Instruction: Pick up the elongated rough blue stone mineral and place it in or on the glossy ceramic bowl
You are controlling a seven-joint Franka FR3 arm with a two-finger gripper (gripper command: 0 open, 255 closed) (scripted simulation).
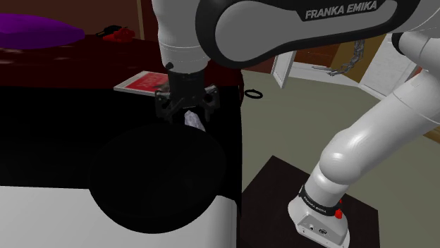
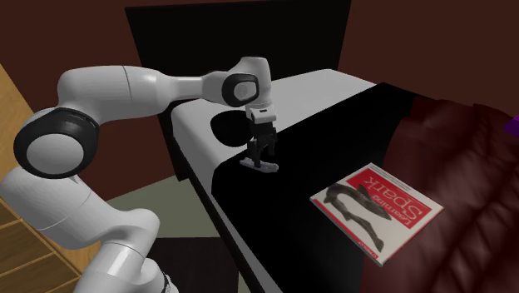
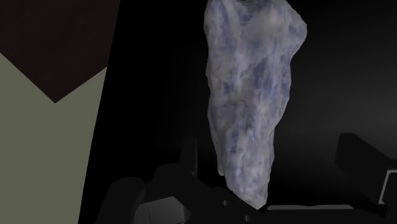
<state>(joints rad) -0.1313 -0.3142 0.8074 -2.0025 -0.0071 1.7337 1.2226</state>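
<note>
Gripper [image 1: 187, 109] points down over the black bed cover [image 2: 333, 137], fingers apart. The long blue-grey stone [image 3: 248, 95] sits between them, lying on the cover; neither finger clamps it. The black bowl [image 1: 155, 176] is just beside the stone, toward the shoulder view's lower left. A red-and-white magazine [image 2: 376, 206] lies flat, well apart from both.

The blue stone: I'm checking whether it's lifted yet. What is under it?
Under the blue stone lies the black cover. The stone rests on the cover; it isn't lifted yet.
</note>
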